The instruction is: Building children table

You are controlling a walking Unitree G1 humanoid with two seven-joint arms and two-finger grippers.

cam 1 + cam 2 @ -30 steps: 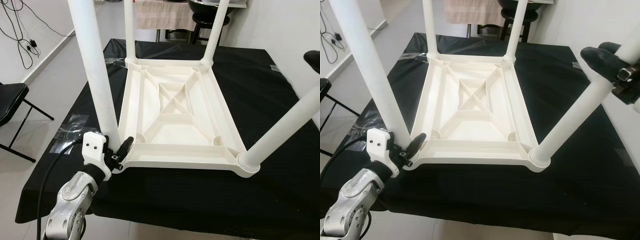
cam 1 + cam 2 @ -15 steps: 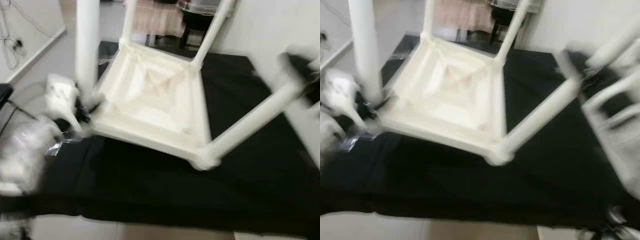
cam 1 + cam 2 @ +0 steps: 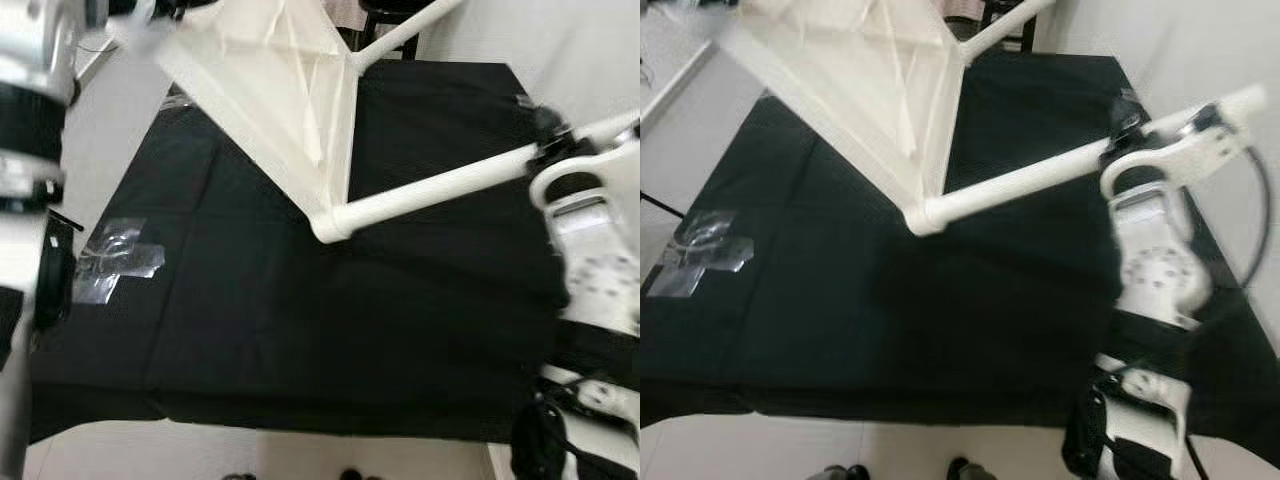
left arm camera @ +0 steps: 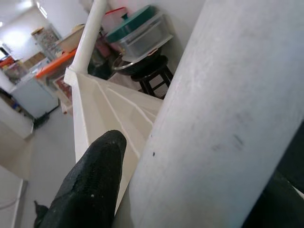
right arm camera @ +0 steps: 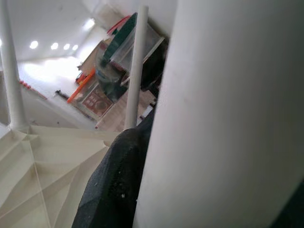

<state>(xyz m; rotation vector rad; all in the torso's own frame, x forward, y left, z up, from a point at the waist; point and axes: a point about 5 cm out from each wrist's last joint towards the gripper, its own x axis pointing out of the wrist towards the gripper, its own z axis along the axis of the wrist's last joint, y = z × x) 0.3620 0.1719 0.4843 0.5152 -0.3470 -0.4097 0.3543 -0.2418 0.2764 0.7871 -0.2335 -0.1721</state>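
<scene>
The white plastic children's table point(image 3: 285, 85) hangs tilted above the black-covered worktable point(image 3: 300, 330), its underside facing me and its left side high. One white leg point(image 3: 440, 188) runs from the low corner out to the right. My right gripper point(image 3: 550, 138) is shut on that leg near its far end; the right wrist view has a black finger point(image 5: 118, 185) pressed against the leg point(image 5: 228, 118). My left arm point(image 3: 30, 110) reaches up at the left. In the left wrist view my left gripper point(image 4: 199, 161) is shut on another leg point(image 4: 223, 109), one finger point(image 4: 90, 185) beside it.
Clear tape point(image 3: 115, 262) is stuck to the black cloth at the left. A dark stool point(image 4: 145, 71) with a lidded container stands behind the worktable. Pale floor runs along the left and the near edge. A white wall lies to the right.
The children's table has gone from lying flat upside down on the black cloth to being lifted and tipped, left side up. My left arm rose with its leg; my right arm went down. The camera view shifted too.
</scene>
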